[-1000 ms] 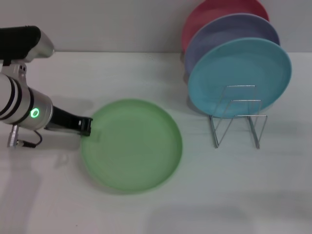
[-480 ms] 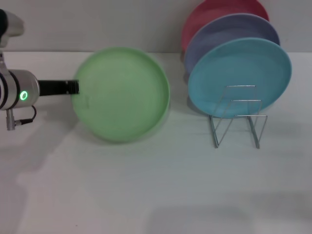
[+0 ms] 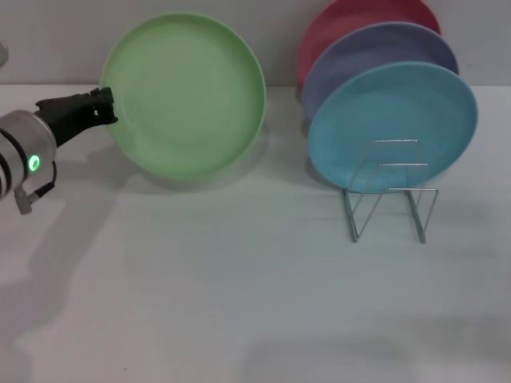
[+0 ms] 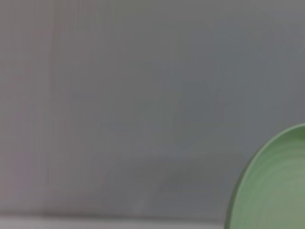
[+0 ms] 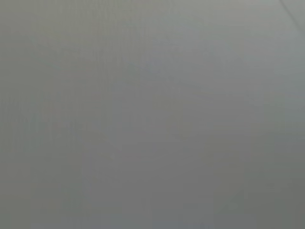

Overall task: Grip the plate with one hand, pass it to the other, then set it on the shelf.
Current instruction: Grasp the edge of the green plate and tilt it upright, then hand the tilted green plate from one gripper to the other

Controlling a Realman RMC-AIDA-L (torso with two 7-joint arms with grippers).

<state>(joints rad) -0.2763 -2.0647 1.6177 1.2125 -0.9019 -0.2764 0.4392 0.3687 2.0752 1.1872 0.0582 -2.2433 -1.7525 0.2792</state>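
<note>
Our left end effector (image 3: 102, 104) pinches the light green plate (image 3: 185, 92) by its rim, lifted face-out, left of the wire rack (image 3: 390, 188), ready for handover

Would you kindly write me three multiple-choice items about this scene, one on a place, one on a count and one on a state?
1. Where is the left claw?
A. on the light green plate's left rim
B. on the wire rack
C. flat on the table

2. How many plates lean at the wire rack?
A. one
B. two
C. three

3. How is the light green plate placed?
A. flat on the table
B. lifted and tilted up
C. slotted in the rack

Key: 1 A, claw meets that rim; 2 C, turquoise, lavender, red; 3 B, its face is toward the head camera.
</note>
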